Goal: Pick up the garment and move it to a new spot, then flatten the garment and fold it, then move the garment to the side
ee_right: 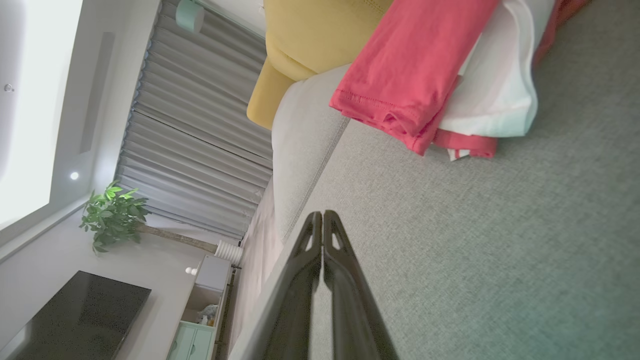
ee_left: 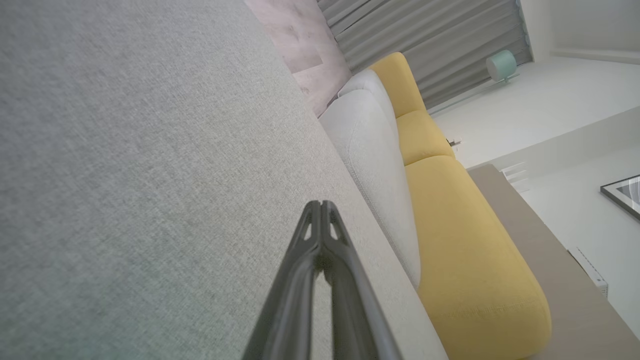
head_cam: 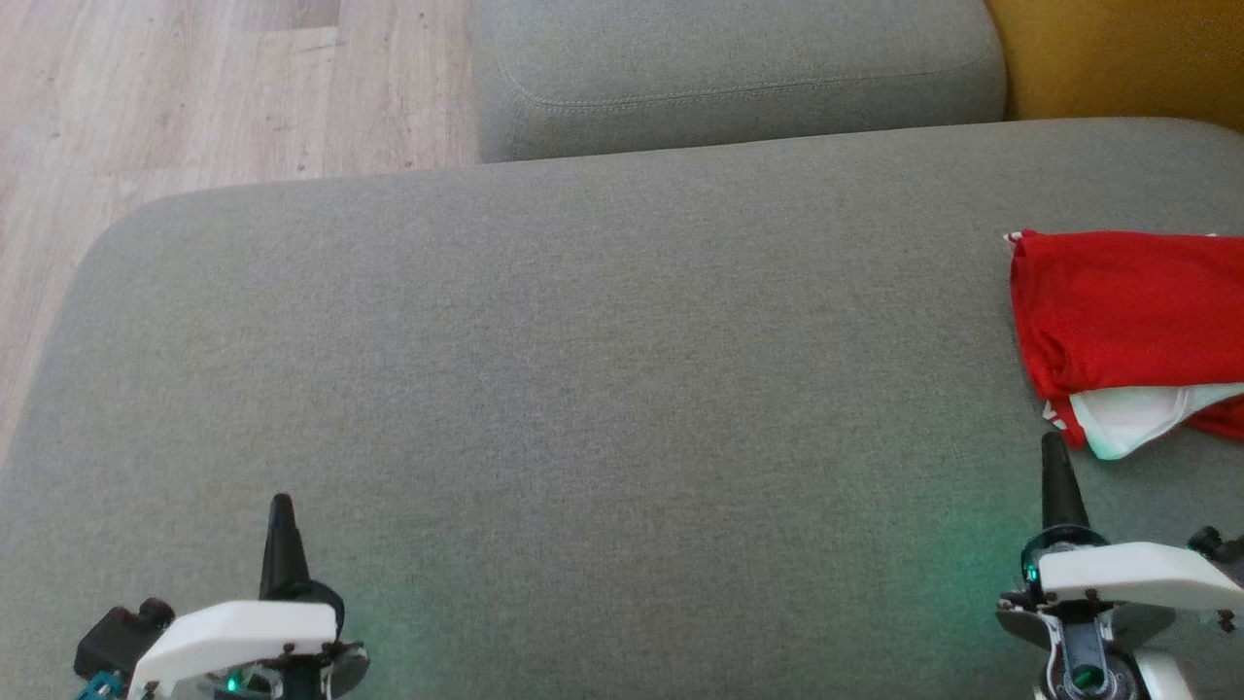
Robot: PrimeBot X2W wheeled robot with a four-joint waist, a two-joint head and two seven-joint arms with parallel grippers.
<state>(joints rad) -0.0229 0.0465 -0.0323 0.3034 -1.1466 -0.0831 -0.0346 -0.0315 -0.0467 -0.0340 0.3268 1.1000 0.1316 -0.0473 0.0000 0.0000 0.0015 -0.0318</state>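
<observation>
Grey sofa [head_cam: 583,340], wooden floor [head_cam: 194,87], grey curtains [ee_right: 200,115]

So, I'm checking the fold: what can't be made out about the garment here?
- Head view: the red garment runs off the right edge, so its full outline is unknown.
- Right wrist view: the top edge cuts off its far end.
- Both views: the top red layer hides the layers beneath, so the fold count is unclear.

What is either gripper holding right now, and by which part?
Nothing. The left gripper and right gripper are both shut on air, fingers together. The red garment lies folded on the grey sofa seat, apart from the right gripper.
</observation>
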